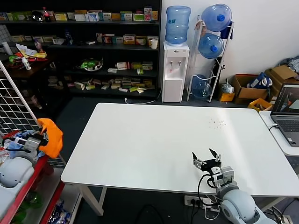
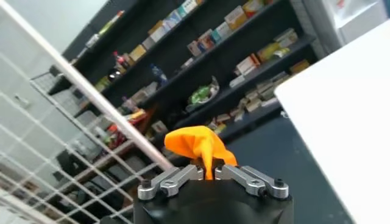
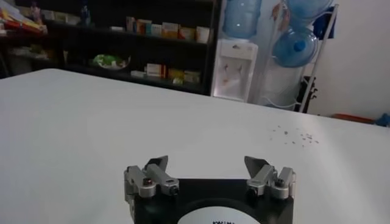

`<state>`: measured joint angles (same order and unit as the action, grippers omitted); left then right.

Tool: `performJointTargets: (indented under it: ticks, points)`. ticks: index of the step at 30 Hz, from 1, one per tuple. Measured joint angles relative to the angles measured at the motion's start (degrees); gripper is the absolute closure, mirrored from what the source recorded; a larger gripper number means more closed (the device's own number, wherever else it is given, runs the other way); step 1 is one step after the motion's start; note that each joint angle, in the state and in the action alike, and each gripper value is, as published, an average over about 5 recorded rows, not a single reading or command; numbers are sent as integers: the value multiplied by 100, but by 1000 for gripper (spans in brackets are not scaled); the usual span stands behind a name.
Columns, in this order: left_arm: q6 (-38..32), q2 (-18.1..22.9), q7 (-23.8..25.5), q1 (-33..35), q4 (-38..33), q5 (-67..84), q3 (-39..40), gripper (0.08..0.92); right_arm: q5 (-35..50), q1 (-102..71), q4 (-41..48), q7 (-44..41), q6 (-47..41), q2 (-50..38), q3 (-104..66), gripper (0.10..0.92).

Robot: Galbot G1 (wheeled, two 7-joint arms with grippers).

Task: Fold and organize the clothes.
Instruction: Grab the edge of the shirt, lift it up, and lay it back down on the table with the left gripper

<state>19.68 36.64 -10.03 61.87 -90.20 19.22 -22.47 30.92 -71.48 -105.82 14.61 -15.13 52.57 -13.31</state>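
Off the bench's left edge in the head view, the left pincer [image 1: 41, 136] holds a bunched orange T-shirt [image 1: 52, 135] in the air beside a white wire grid [image 1: 14, 105], while the right pincer [image 1: 207, 158] hovers over the smooth white bench [image 1: 154, 140] near its front edge. Seen from the left wrist, the metal fingers [image 2: 177, 178] are pinched nearly shut on a crumpled peak of thin fabric, a grip the head view hides. From the right wrist, the two pointed fingertips [image 3: 159, 163] stand wide apart with nothing between them.
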Motion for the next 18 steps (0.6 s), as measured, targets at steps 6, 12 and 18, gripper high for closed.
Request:
performJointTargets:
  ticks: [6, 12, 18]
  points:
    - [43, 441, -133, -17, -156, -34, 342, 853, -59, -113, -89, 34, -29, 19, -86, 203]
    - [138, 883, -331, -22, -435, 28, 686, 853, -127, -230, -122, 40, -27, 45, -149, 203]
    - [237, 1211, -522, -21, -785, 167, 978, 853, -158, -282, -130, 55, -41, 42, -161, 203]
